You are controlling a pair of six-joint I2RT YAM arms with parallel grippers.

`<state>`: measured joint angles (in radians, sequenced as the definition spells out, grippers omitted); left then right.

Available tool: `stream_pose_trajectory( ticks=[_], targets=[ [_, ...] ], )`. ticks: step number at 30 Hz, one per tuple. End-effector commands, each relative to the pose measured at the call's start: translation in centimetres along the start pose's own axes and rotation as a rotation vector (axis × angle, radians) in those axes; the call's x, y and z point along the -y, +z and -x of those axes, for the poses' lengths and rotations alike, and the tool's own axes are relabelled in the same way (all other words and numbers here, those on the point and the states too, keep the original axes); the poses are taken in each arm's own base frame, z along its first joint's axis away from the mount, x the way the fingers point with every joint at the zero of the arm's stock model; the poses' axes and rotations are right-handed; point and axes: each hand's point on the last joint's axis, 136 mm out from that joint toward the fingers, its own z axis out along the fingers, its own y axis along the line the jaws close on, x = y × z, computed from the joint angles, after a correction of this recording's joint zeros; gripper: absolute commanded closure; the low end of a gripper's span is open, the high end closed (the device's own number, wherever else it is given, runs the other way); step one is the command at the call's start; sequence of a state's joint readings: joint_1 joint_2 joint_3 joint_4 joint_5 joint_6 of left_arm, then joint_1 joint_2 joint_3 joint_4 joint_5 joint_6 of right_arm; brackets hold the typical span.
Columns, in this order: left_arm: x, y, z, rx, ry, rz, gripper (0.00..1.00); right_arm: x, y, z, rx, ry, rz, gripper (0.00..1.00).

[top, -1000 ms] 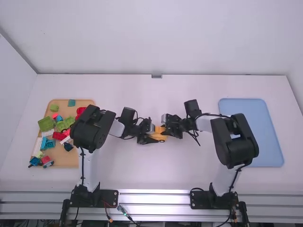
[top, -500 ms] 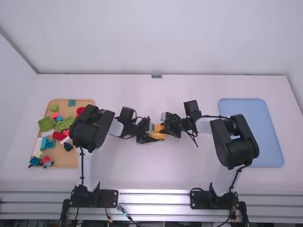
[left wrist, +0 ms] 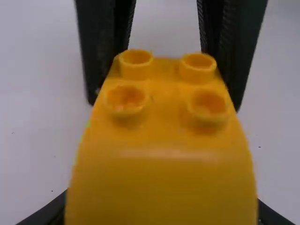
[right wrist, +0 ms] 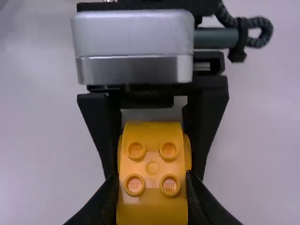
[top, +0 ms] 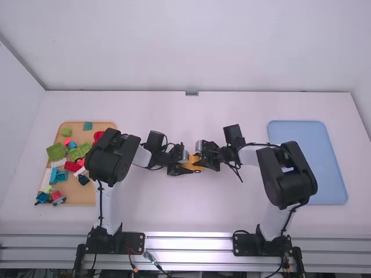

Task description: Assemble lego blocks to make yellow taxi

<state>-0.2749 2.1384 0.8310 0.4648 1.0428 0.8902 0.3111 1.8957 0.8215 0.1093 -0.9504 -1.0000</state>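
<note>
In the high view the yellow taxi body point(top: 193, 164) is held near the table's middle between both arms. My left gripper point(top: 183, 168) grips its left part, my right gripper point(top: 200, 160) its right part. Four round studs top the yellow body point(left wrist: 161, 154) in the left wrist view, where the left gripper point(left wrist: 161, 211) has a finger on either side; the other arm's dark fingers flank the far end. Seen from the right wrist, the yellow body point(right wrist: 152, 173) sits squeezed between the right gripper's point(right wrist: 152, 187) fingers, the left arm's fingers around its far part. The wheels are mostly hidden.
A wooden tray point(top: 104, 125) at the left holds several green, blue, red and white blocks, partly under the left arm. At the right lies a blue tray point(top: 330, 168), partly covered by the right arm. The white table point(top: 191, 214) surrounds the grippers.
The right gripper has shifted slightly to the left, towards the left gripper. The left gripper has hardly moved, and both remain at the yellow body.
</note>
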Motion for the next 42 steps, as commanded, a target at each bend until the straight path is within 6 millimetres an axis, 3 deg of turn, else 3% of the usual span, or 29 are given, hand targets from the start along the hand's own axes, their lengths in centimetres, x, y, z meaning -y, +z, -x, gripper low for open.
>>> stream_pose_trajectory(
  ticks=[1, 13, 20, 27, 33, 42],
  targets=[
    [0.6, 0.4, -1.1, -0.023, -0.042, -0.012, 0.50, -0.7, 0.6, -0.8, -0.018, 0.062, 0.010, 1.00],
    [0.6, 0.4, -1.1, -0.022, -0.042, -0.014, 0.51, -0.1, 0.0, -2.0, -0.064, 0.047, -0.020, 1.00],
    [0.7, 0.4, -1.1, -0.024, -0.048, -0.017, 0.50, -0.9, 0.7, -1.9, -0.074, -0.027, 0.010, 1.00],
    [0.9, 0.4, -1.3, -0.031, -0.061, -0.020, 0.50, -0.8, 1.5, -3.5, -0.108, 0.012, 0.050, 1.00],
    [0.9, 0.4, -1.3, -0.031, -0.060, -0.020, 0.51, -1.6, 1.4, -3.4, -0.121, 0.017, 0.117, 1.00],
    [0.5, 0.4, -1.1, -0.031, -0.063, -0.023, 0.51, -1.3, 1.2, -5.9, -0.235, 0.119, 0.054, 1.00]
  ],
)
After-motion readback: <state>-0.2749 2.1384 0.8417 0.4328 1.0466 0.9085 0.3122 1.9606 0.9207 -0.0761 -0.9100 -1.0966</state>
